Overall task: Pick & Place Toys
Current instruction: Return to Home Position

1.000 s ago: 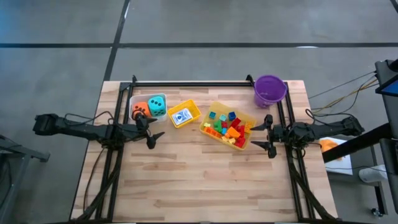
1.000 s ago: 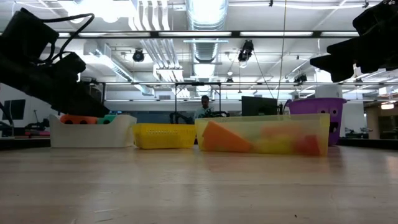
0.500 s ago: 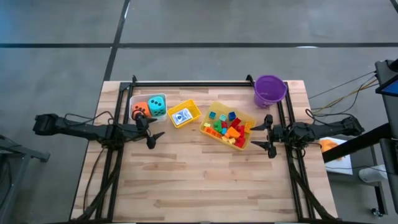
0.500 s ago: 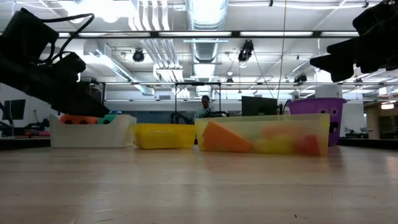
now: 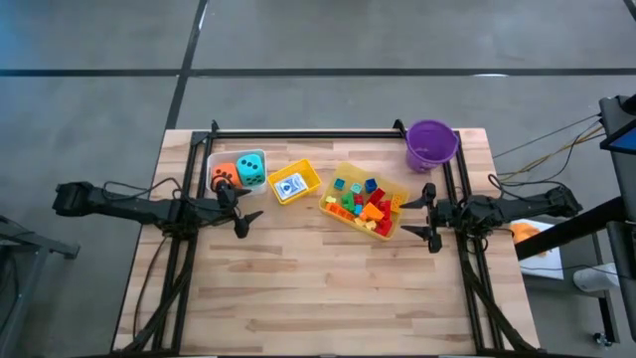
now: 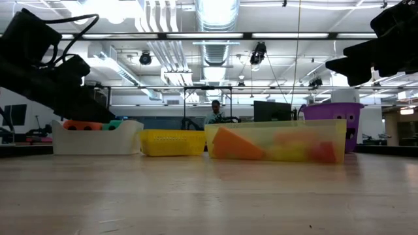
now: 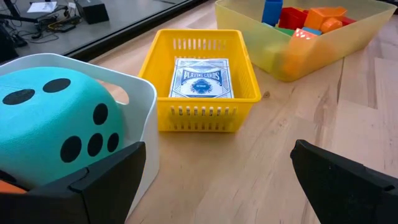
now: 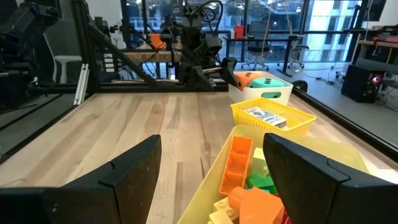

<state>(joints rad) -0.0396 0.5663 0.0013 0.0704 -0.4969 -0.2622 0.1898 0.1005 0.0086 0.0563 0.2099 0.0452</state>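
The toys sit in three bins at the table's far middle. An orange die [image 5: 223, 173] and a teal die [image 5: 250, 167] fill a white bin [image 5: 212, 161]. A blue-white card box [image 5: 290, 185] lies flat in a yellow basket [image 5: 311, 175]. Several bright bricks [image 5: 364, 204] lie in a clear yellow bin [image 5: 396, 185]. My left gripper [image 5: 242, 205] hangs open just in front of the white bin, with the teal die [image 7: 56, 124] close ahead of it. My right gripper [image 5: 410, 218] hangs open at the brick bin's right end, nothing between its fingers.
A purple bucket [image 5: 431, 144] stands at the far right corner. A black frame [image 5: 308, 133] runs along the far edge and down both sides. The near half of the wooden table [image 5: 318, 288] is bare. Beyond the table, a person [image 6: 215, 109] shows in the room.
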